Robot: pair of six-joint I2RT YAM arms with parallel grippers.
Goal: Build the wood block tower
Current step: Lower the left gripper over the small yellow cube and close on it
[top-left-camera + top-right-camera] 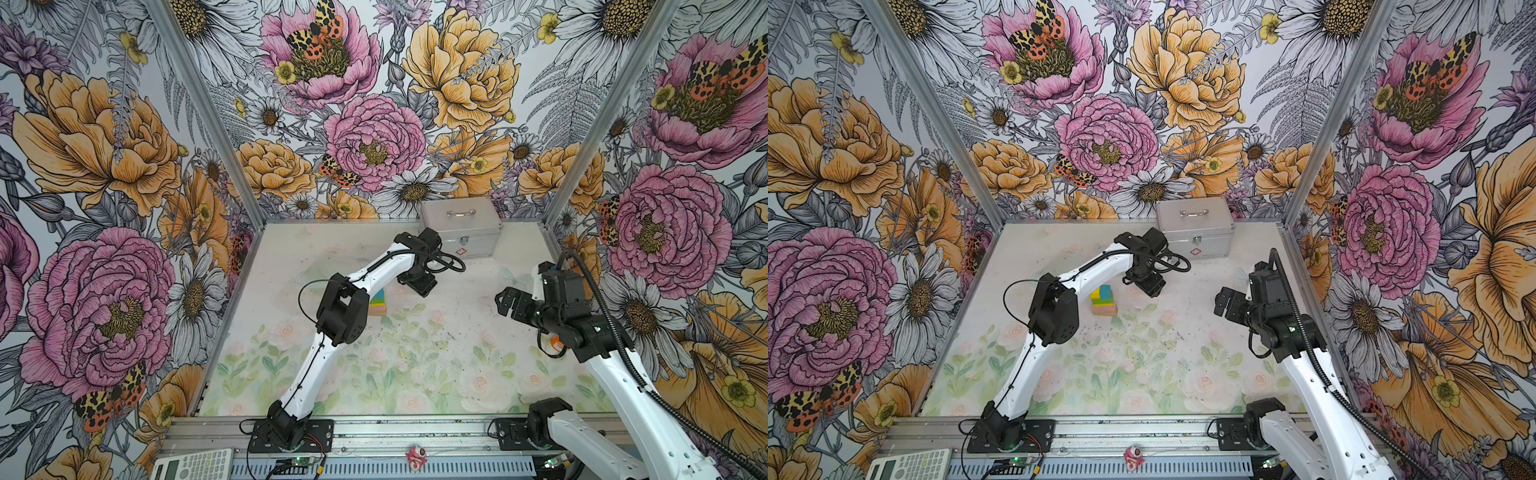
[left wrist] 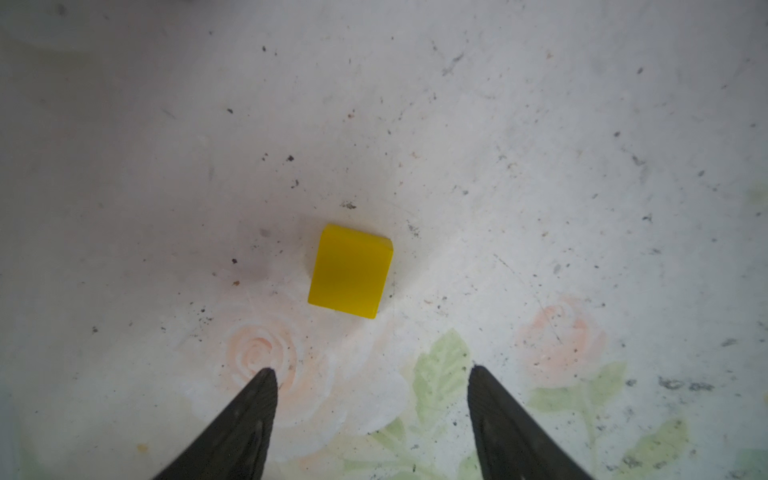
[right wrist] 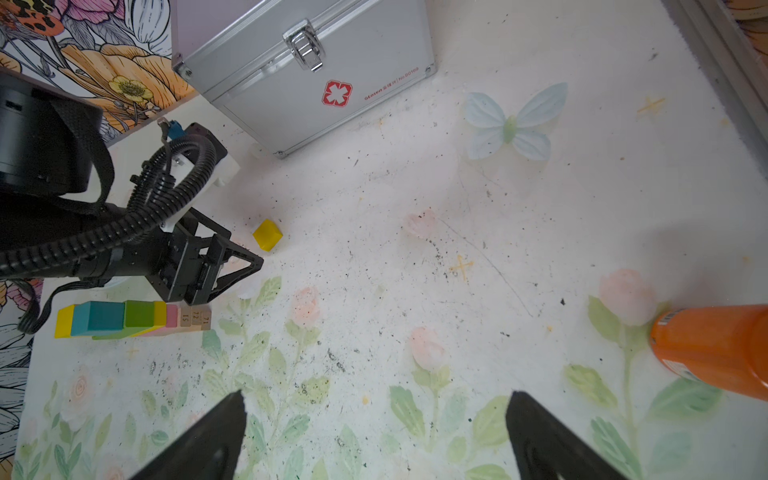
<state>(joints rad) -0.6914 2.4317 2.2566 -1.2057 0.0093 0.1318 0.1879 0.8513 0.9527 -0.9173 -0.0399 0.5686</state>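
Note:
The tower stands mid-table: tan base, pink layer, green and yellow, with a teal and a yellow cube on top. My left arm hides most of the tower in a top view; the right wrist view shows the tower whole. A loose yellow cube lies flat on the mat a short way beyond my left gripper. That gripper is open, empty and not touching the cube. The same yellow cube shows beside the left gripper. My right gripper hovers open and empty on the right.
A silver metal case stands closed at the back wall. An orange bottle lies near my right arm. A calculator and a small pink toy sit on the front rail. Walls enclose three sides.

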